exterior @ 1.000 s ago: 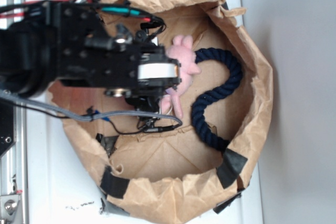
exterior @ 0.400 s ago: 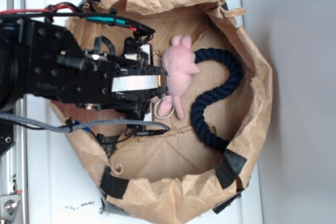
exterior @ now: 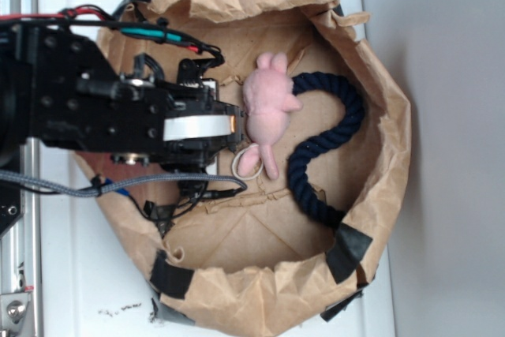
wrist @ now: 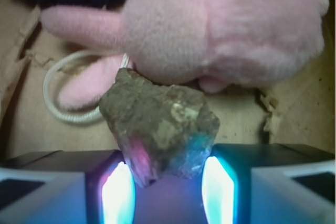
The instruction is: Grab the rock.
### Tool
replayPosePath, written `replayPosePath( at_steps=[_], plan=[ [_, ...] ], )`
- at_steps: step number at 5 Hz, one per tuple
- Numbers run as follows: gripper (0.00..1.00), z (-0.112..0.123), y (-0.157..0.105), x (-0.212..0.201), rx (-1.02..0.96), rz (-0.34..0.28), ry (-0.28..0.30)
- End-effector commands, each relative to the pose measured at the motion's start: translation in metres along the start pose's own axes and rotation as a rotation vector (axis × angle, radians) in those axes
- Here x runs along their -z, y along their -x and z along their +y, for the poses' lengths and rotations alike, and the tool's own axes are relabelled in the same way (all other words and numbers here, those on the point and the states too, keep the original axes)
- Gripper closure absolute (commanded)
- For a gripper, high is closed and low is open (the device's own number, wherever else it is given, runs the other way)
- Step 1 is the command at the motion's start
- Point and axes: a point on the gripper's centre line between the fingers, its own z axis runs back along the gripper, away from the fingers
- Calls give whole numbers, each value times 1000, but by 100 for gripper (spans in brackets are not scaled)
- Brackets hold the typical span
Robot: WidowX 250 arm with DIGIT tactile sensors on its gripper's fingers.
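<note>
The robot arm reaches from the left side into a shallow brown paper enclosure that sits on a white bench, its rim patched with black tape. The hand is closed on the rock: in the wrist view the two fingers press against the lower flanks of the stone, one on each side, and their lit pads cast pink and cyan light on it. The rock is rough, mottled brown and grey. It sits just in front of the pink plush toy, whose body fills the upper wrist view; contact between rock and plush cannot be confirmed. A white cord loop lies beside the plush's limb. A dark navy rope curves along the far side of the plush. In the exterior view the rock itself is hidden beneath the arm.
</note>
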Motion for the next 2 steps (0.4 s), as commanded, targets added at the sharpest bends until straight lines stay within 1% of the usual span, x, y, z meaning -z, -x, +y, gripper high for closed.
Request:
replayPosePath(
  at_steps=[1,2],
  plan=[
    [100,13,-9,-39,-44,17,65],
    [100,15,-10,-44,-47,11,78]
  ],
)
